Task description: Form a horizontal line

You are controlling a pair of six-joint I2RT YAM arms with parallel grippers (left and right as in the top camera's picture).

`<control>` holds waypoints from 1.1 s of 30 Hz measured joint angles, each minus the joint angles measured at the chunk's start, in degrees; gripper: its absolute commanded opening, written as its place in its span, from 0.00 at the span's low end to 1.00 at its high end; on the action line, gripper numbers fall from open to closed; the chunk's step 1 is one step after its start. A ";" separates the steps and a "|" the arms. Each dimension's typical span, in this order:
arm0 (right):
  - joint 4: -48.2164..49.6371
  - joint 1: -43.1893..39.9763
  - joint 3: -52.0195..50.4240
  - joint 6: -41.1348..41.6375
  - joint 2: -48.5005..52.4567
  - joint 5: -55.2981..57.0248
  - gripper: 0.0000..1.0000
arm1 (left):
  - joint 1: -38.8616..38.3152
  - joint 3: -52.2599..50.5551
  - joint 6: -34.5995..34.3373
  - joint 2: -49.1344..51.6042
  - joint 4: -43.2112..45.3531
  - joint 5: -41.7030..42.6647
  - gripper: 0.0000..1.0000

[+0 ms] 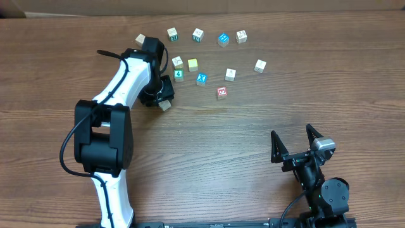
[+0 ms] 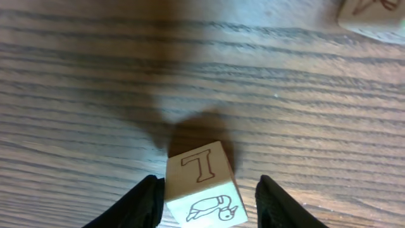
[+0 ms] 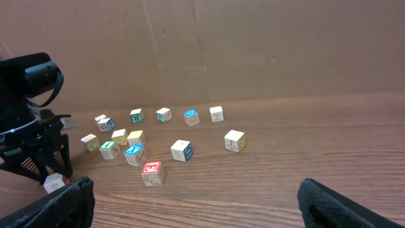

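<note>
Several small wooden letter blocks lie scattered at the table's far middle, among them a red-faced block [image 1: 221,92], a blue-faced block [image 1: 202,78] and a green-faced block [image 1: 179,75]. My left gripper [image 1: 162,96] is down at the table with a pale block [image 2: 201,183] between its fingers [image 2: 209,193]. The block touches the left finger, with a gap to the right finger. This block [image 1: 165,105] sits left of and below the cluster. My right gripper [image 1: 294,140] is open and empty at the near right, its fingers [image 3: 196,202] wide apart.
A loose top row of blocks runs from the one at the left [image 1: 140,39] to the one at the right [image 1: 241,36]. A lone block [image 1: 260,65] sits farthest right. The left arm [image 1: 120,82] reaches across the left side. Bare wood lies between the cluster and my right gripper.
</note>
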 measured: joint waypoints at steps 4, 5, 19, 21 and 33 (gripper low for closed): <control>-0.04 0.00 0.00 -0.02 0.00 0.02 1.00 | -0.28 0.00 -0.02 0.00 -0.02 -0.04 0.34; -0.02 0.00 0.00 0.00 0.00 0.00 1.00 | -0.26 0.00 -0.02 0.00 -0.04 -0.04 0.34; -0.02 0.00 0.00 0.00 0.00 0.00 1.00 | -0.26 -0.02 1.70 0.00 -4.83 -0.04 0.34; 0.00 0.00 0.00 -0.02 0.00 0.02 1.00 | -0.26 -0.02 2.47 0.00 -5.66 -0.04 0.34; -0.02 0.00 0.00 -0.02 0.00 0.02 1.00 | -4.22 -0.02 5.05 0.00 -9.18 -0.24 0.35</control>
